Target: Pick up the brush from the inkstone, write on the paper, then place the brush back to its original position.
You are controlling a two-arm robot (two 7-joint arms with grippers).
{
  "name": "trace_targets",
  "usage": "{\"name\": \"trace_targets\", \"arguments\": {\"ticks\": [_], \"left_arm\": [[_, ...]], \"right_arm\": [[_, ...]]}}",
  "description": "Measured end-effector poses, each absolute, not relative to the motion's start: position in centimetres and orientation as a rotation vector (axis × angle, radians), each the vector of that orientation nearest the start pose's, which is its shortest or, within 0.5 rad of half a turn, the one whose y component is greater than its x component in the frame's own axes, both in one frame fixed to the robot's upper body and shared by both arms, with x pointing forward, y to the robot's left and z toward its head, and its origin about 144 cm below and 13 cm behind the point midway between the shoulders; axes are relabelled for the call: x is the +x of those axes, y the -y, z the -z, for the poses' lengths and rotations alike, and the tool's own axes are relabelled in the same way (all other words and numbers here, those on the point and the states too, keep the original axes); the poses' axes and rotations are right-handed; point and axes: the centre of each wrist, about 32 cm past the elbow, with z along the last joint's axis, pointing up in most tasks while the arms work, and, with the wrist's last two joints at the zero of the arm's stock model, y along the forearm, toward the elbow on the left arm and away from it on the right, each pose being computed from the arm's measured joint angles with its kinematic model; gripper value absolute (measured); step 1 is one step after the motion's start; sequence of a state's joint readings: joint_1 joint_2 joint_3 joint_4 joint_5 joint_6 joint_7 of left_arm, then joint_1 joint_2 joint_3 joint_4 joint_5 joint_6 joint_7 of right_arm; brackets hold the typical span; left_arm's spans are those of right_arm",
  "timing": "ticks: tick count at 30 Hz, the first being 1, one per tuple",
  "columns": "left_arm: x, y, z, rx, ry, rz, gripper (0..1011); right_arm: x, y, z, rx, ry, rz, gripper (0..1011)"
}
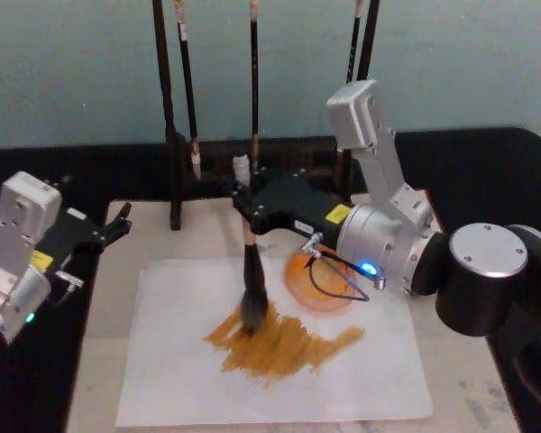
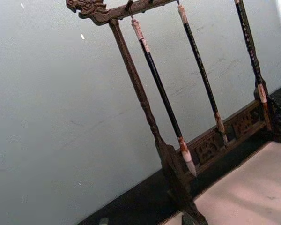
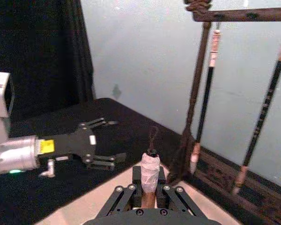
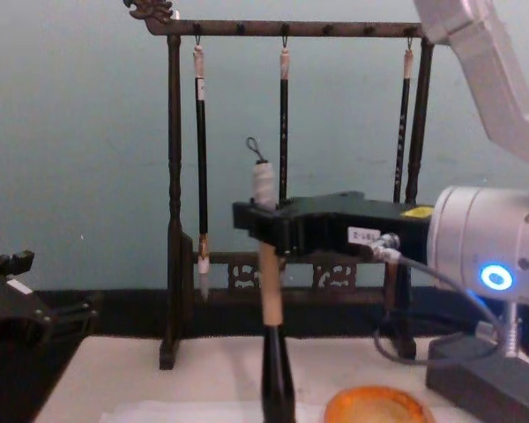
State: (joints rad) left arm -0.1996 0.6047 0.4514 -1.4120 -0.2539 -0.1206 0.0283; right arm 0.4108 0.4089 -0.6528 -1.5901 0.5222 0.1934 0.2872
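the right gripper [image 1: 249, 215] reaches in from the right over the far half of the paper [image 1: 171, 365], its fingers clamped on the upper handle of the brush [image 1: 251, 266]. the brush stands nearly upright. its white-wrapped top and small hanging loop rise above the fingers, and the pale handle, black collar and bushy head hang below. the bristle tip touches the paper at the left end of a broad patch of orange-brown strokes [image 1: 284, 343], which runs across the sheet's middle toward its right edge. in the chest view the same grip shows side on, the black jaws closed around the handle just under the white wrap.

the paper lies flat on a beige mat [image 1: 104, 298], toward the mat's near edge. the mat rests on the black-covered bench [image 1: 487, 171]. an orange ink dish [image 1: 299, 287] sits at the paper's far right corner, just below the right wrist and partly crossed by a looping black cable [image 1: 329, 287].

a dark wooden brush rack [image 4: 173, 176] stands along the mat's far edge, with three thin black-handled brushes [image 4: 283, 132] hanging from its top bar.

the left gripper [image 1: 122, 221] is parked at the mat's far left corner, over the black bench, its fingers apart and holding nothing, well away from the paper.
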Motion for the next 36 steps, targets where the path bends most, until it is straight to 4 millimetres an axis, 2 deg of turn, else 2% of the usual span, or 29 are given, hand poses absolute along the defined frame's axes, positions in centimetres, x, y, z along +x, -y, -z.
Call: {"name": "trace_targets", "arguments": {"ticks": [7,16,25,36], "left_arm": [[48.9,-31.0,-114.0,0.305,0.285,-1.248,1010],[48.9,-31.0,-114.0,0.304,0.285,-1.248,1010],[48.9,-31.0,-114.0,0.304,0.285,-1.248,1010],[48.9,-31.0,-114.0,0.304,0.285,-1.248,1010]], "right_arm": [[51.4,16.9,-122.5,-0.088,-0.01,0.725,163],[51.4,16.8,-122.7,-0.072,-0.005,0.72,163],[50.8,15.3,-123.7,-0.014,0.041,0.642,163],[50.1,13.5,-123.0,-0.021,0.026,0.546,163]]}}
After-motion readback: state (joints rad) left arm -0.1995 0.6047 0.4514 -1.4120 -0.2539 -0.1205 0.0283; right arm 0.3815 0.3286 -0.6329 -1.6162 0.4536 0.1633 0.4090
